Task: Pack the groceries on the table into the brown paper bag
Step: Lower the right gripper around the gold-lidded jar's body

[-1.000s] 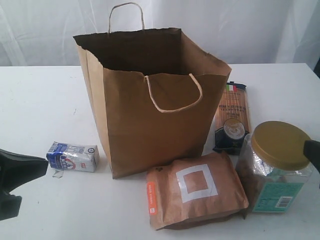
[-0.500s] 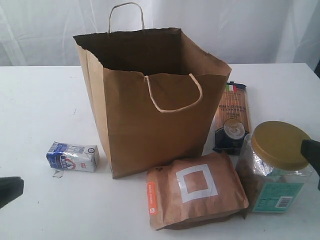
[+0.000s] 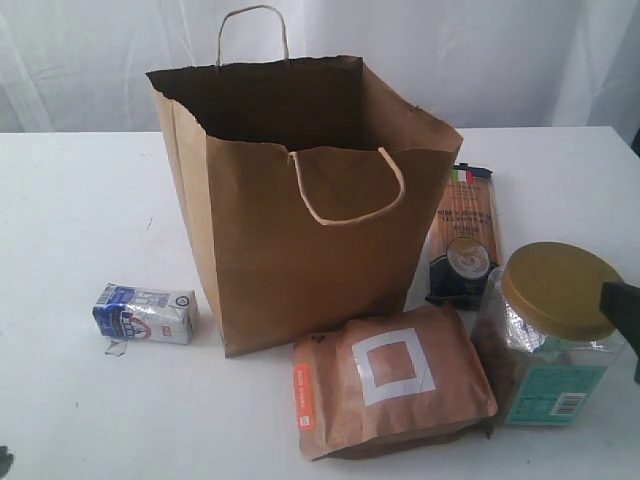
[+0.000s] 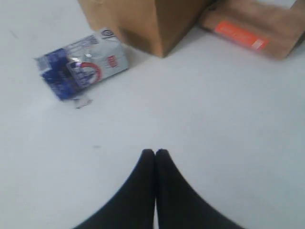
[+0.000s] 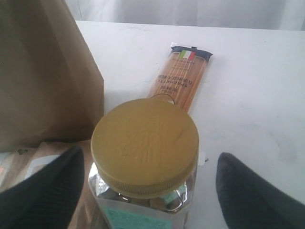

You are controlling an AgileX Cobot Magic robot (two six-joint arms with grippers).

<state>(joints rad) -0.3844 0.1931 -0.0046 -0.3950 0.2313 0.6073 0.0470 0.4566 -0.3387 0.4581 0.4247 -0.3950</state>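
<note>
Gold-lidded clear jar (image 3: 555, 330) stands upright at the near right of the tabletop (image 3: 80, 200). The right claw (image 5: 150, 155) hangs over it with its jaws spread wide, one finger on either side of the lid (image 5: 145, 140), touching nothing and holding nothing. Taking this jar looks like the step in hand. It would go best if the claw came straight down, centred, so that the fingers close on the clear body below the lid and not on the lid's rim, because the jar looks full, heavy and slick. The brown pouch (image 3: 395, 385) lies flat just beside the jar, and whether they touch cannot be told. The finger on that side has little room and could snag the pouch. At the near left, the left claw (image 4: 155, 152) is pressed closed on nothing above bare tabletop. A little beyond it the small blue-white carton (image 3: 145, 313) lies on its side near the bag's corner. Farther back the brown paper bag (image 3: 300, 260) stands upright with its mouth open and its front handle (image 3: 345, 195) flopped down the front wall. Its rim is tall, so the jar would have to rise well clear before crossing over. The long pasta packet (image 3: 465, 235) lies flat behind the jar, beside the bag's right wall and out of the way.
</note>
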